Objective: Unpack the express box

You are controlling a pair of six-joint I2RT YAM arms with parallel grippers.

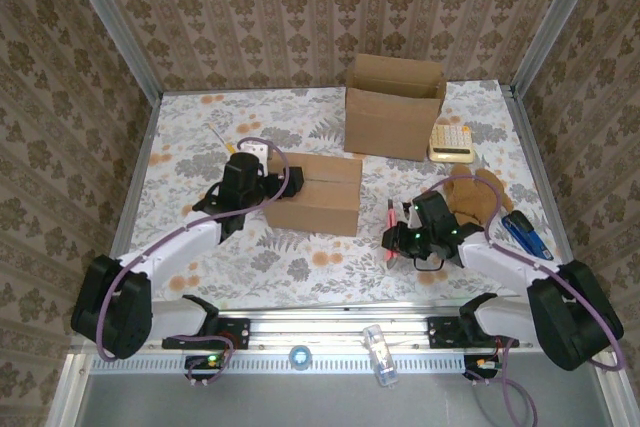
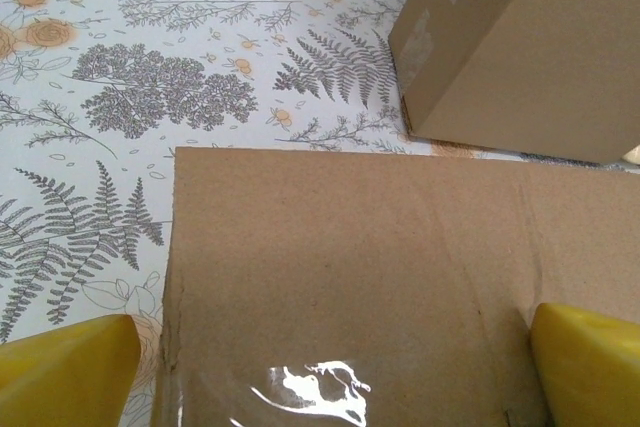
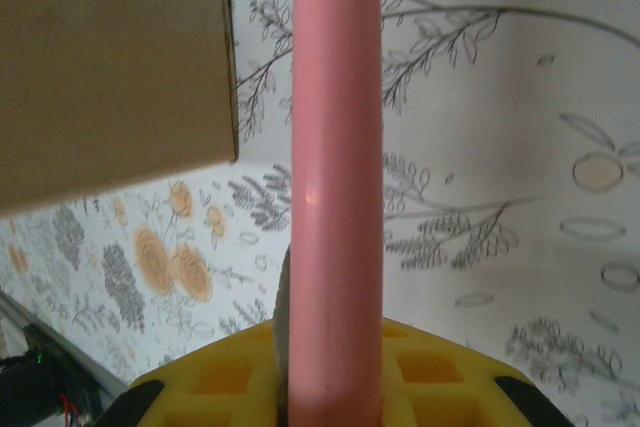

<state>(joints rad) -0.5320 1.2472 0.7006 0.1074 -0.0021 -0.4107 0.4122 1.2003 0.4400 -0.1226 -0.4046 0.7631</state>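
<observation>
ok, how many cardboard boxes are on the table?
2. A closed, taped box sits mid-table. An open box stands behind it, near the back wall. No third box is visible, though something small could be hidden behind the open one.

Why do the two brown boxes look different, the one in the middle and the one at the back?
The middle box is shut, with shiny tape on top; the back box has its flaps open. The middle box is low; the back box is taller. The open left gripper hovers over the middle box, not the back box. Both are plain brown cardboard.
</observation>
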